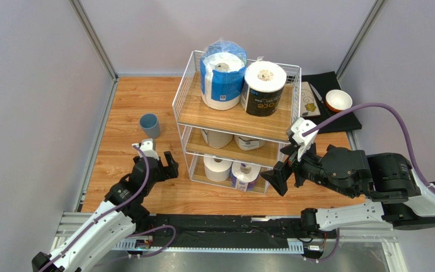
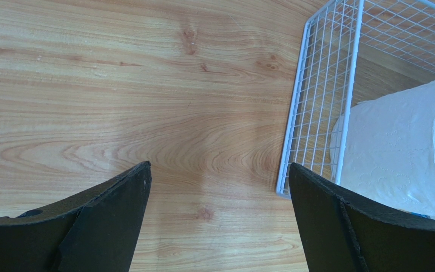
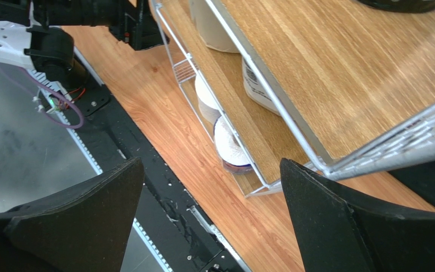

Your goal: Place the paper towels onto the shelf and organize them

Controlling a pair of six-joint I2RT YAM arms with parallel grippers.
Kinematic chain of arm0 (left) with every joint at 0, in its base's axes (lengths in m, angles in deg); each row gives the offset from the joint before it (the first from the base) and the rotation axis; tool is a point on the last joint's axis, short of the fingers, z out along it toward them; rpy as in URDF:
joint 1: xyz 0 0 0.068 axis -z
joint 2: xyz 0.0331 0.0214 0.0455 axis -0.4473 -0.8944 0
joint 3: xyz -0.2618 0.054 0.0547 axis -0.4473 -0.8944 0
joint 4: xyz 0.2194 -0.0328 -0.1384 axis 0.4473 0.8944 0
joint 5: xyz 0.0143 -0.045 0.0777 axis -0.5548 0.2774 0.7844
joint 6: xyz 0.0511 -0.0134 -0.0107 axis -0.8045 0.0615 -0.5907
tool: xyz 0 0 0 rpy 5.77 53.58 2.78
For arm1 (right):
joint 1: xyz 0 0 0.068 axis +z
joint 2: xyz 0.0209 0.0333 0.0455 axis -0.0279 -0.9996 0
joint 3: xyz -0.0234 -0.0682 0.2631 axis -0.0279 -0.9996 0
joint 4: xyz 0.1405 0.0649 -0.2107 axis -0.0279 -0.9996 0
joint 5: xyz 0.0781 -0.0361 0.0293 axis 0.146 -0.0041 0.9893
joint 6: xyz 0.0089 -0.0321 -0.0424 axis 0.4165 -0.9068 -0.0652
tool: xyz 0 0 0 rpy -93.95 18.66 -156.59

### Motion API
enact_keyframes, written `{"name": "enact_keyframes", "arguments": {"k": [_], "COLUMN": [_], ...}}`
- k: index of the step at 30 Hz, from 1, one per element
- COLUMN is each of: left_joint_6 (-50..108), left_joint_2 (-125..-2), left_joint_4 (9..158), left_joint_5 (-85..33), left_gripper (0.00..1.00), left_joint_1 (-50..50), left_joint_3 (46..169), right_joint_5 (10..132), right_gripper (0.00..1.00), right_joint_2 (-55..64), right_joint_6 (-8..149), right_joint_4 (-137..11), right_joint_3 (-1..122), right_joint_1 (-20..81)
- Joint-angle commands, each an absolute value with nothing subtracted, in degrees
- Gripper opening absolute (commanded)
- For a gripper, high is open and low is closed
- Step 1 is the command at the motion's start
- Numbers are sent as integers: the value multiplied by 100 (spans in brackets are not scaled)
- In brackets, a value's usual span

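Six paper towels (image 1: 265, 85) sit on the shelf (image 1: 234, 118), two on each tier; my left gripper (image 2: 218, 165) and right gripper (image 3: 211, 161) hang spread wide, holding nothing, beside its front corners

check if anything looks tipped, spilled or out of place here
Nothing stands out. The white wire shelf with wooden boards holds two paper towel rolls on each tier, none visibly tipped. The small blue cup stands upright on the wooden table, left of the shelf.
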State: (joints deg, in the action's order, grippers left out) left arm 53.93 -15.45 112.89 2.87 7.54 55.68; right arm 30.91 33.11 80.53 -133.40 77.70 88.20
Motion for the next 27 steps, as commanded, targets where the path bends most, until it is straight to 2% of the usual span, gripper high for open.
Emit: {"name": "enact_keyframes", "arguments": {"k": [1,15,27], "left_joint_6": [5444,5427,5418], "left_joint_2": [-1616,-1581,-1405], "left_joint_4": [11078,11113,11298], "left_joint_5": [238,229,325], "left_gripper": [99,99,99], "left_joint_1": [771,771,771], "left_joint_3": [5573,5600,5556], "right_joint_5": [2368,2059,3246], "right_gripper": [100,100,97], "right_joint_2": [3577,3876,3797], "right_joint_6": [7740,7626,8100], "right_joint_4": [-13366,-13471,-13006], "right_joint_3": [7693,7430,6647], "right_joint_1": [8615,8421,8439]}}
